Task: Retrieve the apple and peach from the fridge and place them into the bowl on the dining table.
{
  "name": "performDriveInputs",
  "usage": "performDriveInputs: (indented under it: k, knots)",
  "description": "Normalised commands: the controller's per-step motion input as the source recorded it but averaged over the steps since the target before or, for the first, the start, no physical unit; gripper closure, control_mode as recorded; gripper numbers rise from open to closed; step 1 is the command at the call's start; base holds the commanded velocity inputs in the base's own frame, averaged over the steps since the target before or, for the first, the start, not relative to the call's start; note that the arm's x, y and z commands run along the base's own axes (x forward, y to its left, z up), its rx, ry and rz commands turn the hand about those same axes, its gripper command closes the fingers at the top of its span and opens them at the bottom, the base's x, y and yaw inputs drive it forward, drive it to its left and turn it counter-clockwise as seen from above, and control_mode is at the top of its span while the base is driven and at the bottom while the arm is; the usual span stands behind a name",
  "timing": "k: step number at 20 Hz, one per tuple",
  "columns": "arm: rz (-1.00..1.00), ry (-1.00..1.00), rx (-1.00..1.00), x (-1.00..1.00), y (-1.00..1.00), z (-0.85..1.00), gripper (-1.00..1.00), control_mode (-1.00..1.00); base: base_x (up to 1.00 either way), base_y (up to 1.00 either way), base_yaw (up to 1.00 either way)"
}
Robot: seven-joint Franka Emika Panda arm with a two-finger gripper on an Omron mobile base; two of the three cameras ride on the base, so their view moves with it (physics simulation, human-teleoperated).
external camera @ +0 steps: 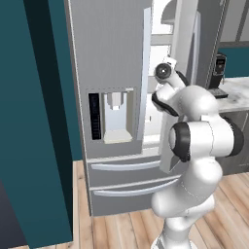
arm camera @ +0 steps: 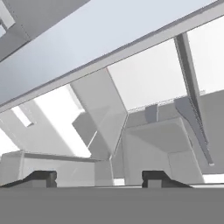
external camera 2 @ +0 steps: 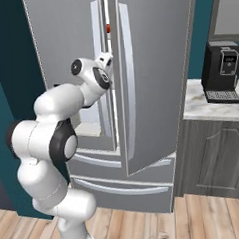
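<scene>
Nearest in the hand view, two dark finger tips of the gripper [arm camera: 99,178], set apart with bare gap between them and nothing pinched; whether closing or simply held part-spread, cannot tell. Just past them, white shelf edges and bins of the fridge [external camera: 112,53] interior, seen at a roll — no fruit among them from this angle.

From the base views, one white arm [external camera 2: 57,125] bent up and reaching forward, wrist at the seam between the two upper doors, hand pushed into the opening where the right door [external camera 2: 149,79] stands ajar. Left door shut, carrying one water dispenser panel [external camera: 111,115]; below, two drawers [external camera: 126,177], both closed.

Higher and deeper than the hand, in the right base view, one small red spot [external camera 2: 108,28] in the gap between the doors — probably the apple, too small to be sure. Up and slightly beyond the fingers, then, so the coming reach looks to be upward and inward rather than down. Long axis moot for round fruit. Peach hidden or too deep to make out.

Farthest right, one black coffee machine [external camera 2: 223,71] on a marble counter [external camera 2: 211,108].
</scene>
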Motion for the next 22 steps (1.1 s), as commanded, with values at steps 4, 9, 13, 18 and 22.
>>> performDriveInputs:
  k: [4, 9, 13, 18, 22]
  knots:
    - [-0.20, 0.06, 0.00, -0.08, -0.96, 0.00, -1.00, -1.00, 0.00, 0.00, 0.00]
    - [-0.31, 0.01, 0.00, -0.43, -1.00, -0.08, -1.00, -1.00, 0.00, 0.00, 0.00]
    - [-0.32, 0.00, 0.00, -0.41, -1.00, -0.13, -1.00, -1.00, 0.00, 0.00, 0.00]
    - [-0.31, 0.00, 0.00, -0.27, -1.00, -0.20, -1.00, -1.00, 0.00, 0.00, 0.00]
    - [-0.29, 0.00, 0.01, -0.27, -1.00, -0.25, -1.00, -1.00, 0.00, 0.00, 0.00]
